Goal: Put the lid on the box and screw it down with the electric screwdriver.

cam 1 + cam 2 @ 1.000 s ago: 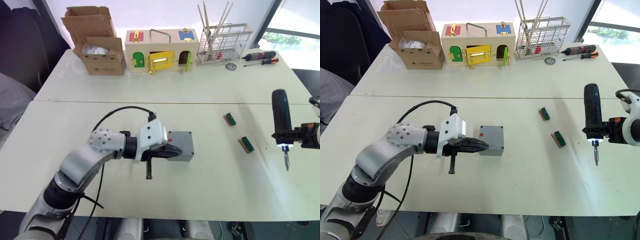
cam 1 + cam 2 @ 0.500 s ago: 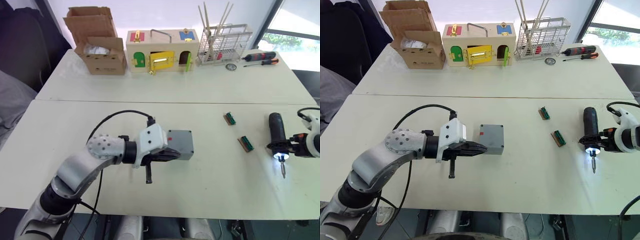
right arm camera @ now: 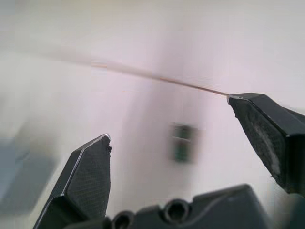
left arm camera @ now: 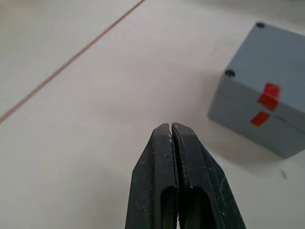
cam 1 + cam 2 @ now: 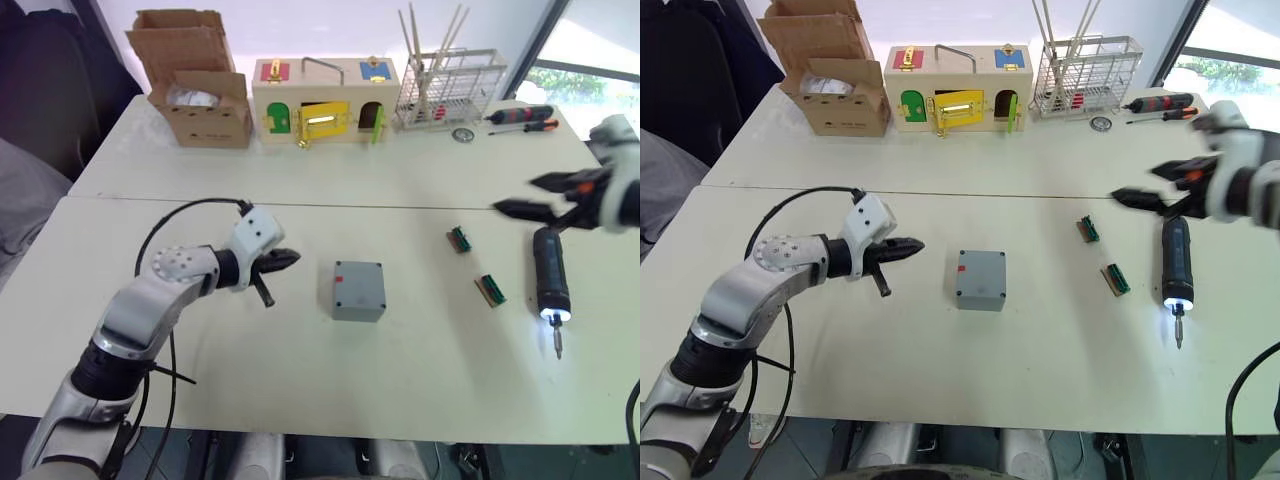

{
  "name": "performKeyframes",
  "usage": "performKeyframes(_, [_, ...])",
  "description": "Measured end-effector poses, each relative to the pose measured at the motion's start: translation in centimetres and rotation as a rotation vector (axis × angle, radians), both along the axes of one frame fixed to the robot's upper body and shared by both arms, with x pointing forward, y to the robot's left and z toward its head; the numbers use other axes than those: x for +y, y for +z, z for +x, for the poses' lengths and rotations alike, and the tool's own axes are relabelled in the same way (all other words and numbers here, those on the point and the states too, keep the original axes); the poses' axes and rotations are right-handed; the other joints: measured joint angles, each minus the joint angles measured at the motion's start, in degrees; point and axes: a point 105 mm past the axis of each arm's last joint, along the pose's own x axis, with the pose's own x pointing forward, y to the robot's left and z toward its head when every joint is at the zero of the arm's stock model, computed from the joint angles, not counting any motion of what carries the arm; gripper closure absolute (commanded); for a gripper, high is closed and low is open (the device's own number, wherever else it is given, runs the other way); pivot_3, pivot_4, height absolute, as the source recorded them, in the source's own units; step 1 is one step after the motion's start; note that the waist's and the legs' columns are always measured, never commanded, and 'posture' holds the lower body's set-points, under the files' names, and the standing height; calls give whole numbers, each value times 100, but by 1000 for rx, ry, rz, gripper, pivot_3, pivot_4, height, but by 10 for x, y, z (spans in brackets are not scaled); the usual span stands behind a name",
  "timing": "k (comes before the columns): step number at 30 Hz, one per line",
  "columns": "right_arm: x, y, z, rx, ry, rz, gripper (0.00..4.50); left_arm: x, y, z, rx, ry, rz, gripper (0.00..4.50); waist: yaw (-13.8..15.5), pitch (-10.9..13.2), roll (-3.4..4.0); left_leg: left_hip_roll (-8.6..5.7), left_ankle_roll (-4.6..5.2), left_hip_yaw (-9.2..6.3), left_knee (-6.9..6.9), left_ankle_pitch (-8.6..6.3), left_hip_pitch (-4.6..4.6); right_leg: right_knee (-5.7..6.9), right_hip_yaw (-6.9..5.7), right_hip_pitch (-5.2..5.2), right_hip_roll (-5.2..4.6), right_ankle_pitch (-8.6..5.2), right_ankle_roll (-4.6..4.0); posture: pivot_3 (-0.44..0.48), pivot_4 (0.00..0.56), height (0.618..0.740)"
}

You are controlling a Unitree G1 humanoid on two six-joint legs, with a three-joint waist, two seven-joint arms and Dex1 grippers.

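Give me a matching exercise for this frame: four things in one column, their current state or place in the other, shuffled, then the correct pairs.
Things:
1. left tool
2. right tool
3. electric screwdriver
4. box

States:
A. lying flat on the table with its tip light on
B. fingers spread wide, above the table
C. standing alone mid-table, lid on top, red label on its side
D. fingers pressed together, holding nothing

Pairs: 1-D, 2-B, 3-A, 4-C
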Motion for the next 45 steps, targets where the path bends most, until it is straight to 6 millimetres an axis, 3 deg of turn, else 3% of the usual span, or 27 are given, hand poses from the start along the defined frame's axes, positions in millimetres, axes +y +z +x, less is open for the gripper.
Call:
performKeyframes(3, [44, -47, -36, 157, 229, -6, 21, -6, -10, -9, 33, -71, 35, 4500, 67, 5, 4, -24, -9, 14, 15, 6, -7, -20, 5, 1, -33, 0, 0, 0, 150, 731])
performKeyframes(8, [53, -60, -47, 169, 280, -12, 21, -21, -17, -16, 43, -150, 49, 4500, 63, 4, -3, -27, 21, 7, 93, -12, 21, -58, 3, 81, -46, 0, -43, 0, 150, 731])
performKeyframes(12, [70, -91, -51, 233, 287, 57, 21, -45, -27, -19, 30, -256, 98, 4500, 78, -1, -11, -31, 33, 5, 90, -22, 6, -59, 3, 70, -69, 1, -41, 0, 150, 731])
performKeyframes(22, [96, -106, -55, 271, 289, 95, 21, -64, -41, 2, -12, -286, 141, 4500, 65, -1, -11, -29, 23, 4, 91, -14, 5, -33, -1, 58, -63, 2, -42, 0, 150, 731])
performKeyframes(28, [118, -101, -72, 301, 351, 161, 21, -64, -39, 19, -34, -233, 103, 4500, 74, -2, -11, -30, 26, 2, 91, -16, 3, -33, -4, 57, -64, 12, -22, 0, 150, 731])
performKeyframes(34, [99, -93, -65, 239, 306, 93, 21, -47, -40, 18, -69, -201, 128, 4500, 26, -2, -11, -31, 26, 3, 92, -16, 5, -32, -4, 59, -67, 10, -26, 0, 150, 731])
performKeyframes(38, [44, -77, -18, 95, 178, -85, 21, -7, -38, -8, -30, -172, 194, 4500, -152, -2, -8, -27, 26, 10, 82, -16, 10, -34, 5, 53, -65, 10, -25, 0, 150, 731])
performKeyframes(40, [45, -75, -8, 59, 208, -99, 21, -12, -39, -20, -1, -206, 182, 4500, -130, -4, -4, -22, 25, 7, 80, -16, 9, -33, 2, 53, -59, 11, -21, 0, 150, 731])
performKeyframes(45, [68, -93, -11, 105, 335, -63, 21, -30, -40, -29, 25, -236, 133, 4500, -6, -3, -5, -22, 23, 8, 92, -14, 5, -22, -5, 53, -41, 13, -18, 0, 150, 731])
